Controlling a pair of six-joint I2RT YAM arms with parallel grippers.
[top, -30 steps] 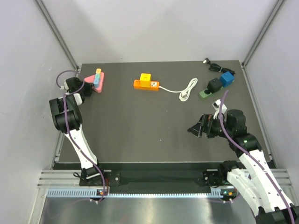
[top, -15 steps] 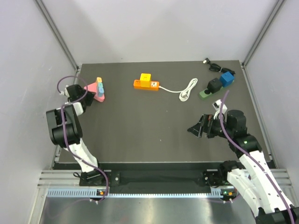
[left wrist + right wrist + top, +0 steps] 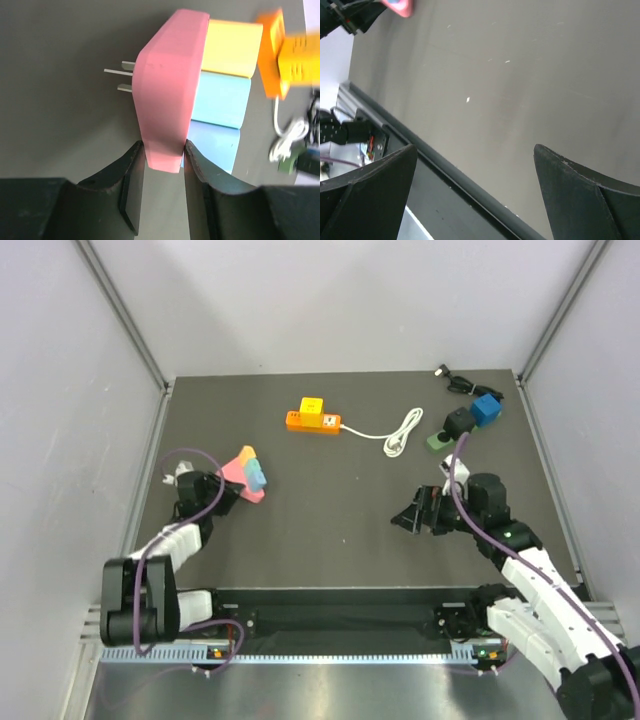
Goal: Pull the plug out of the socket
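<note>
My left gripper (image 3: 220, 491) is shut on the narrow end of a pink triangular socket block (image 3: 238, 467), held at the table's left side. In the left wrist view the pink socket block (image 3: 170, 90) sits squeezed between my fingers (image 3: 131, 175), its metal prongs (image 3: 120, 75) pointing left. A yellow plug (image 3: 231, 47), a light blue plug (image 3: 222, 100) and a darker blue one (image 3: 212, 147) stick out of its right face. My right gripper (image 3: 410, 520) hovers open over bare table at the right, with nothing between its fingers (image 3: 375, 185).
An orange power strip (image 3: 312, 421) with a yellow plug (image 3: 312, 404) and a coiled white cable (image 3: 402, 430) lies at the back middle. A green strip with a black plug (image 3: 446, 433), a blue block (image 3: 487, 408) and a black cable (image 3: 455, 381) sit at the back right.
My left arm has carried the pink socket block from the far left corner towards the near side and to the right. The right gripper has shifted slightly left, still open.
</note>
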